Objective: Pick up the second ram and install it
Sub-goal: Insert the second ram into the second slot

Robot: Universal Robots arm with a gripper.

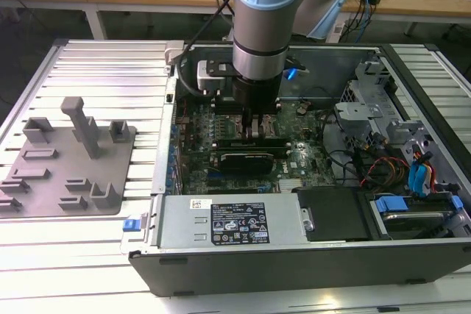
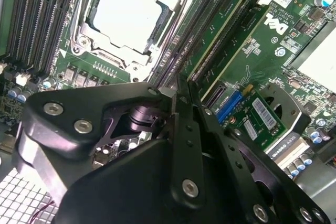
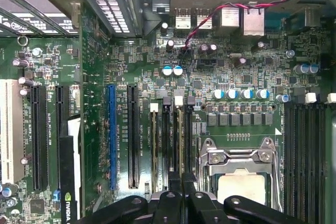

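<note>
1. Second ram [image 2: 223,27] stands on edge in a slot beside the CPU socket [image 2: 126,14]. It is deep inside the computer case [image 1: 294,262], whose walls box the arm in on every side. A sideways swing at this depth could knock the arm against the far wall or the drive cage [image 1: 368,101] at the exterior view's right. Straight up looks like the only open way.
2. Motherboard [image 1: 303,163]: pressing on a stick that is not square in its slot could bend the board. I judge this to be the gravest risk.
3. Black expansion card [image 1: 250,159] lies just near of the gripper [image 1: 255,129] and leaves little room on that side. Cables [image 1: 353,163] crowd the exterior view's right.
4. CPU socket: its metal frame sits just beside the ram slots, so a slip off the stick could strike it.
5. Second ram again: another green-edged stick [image 2: 236,51] stands close alongside it. A tilt could jam the two together or leave one end unseated. The pictures do not show whether it is latched.
6. Gripper [image 2: 181,85]: in the second wrist view its jaws are drawn together, with the tips about midway along the stick's top edge. I cannot tell whether they pinch the board or merely bear on it. Pressure at one end alone could seat the stick crooked.
</note>
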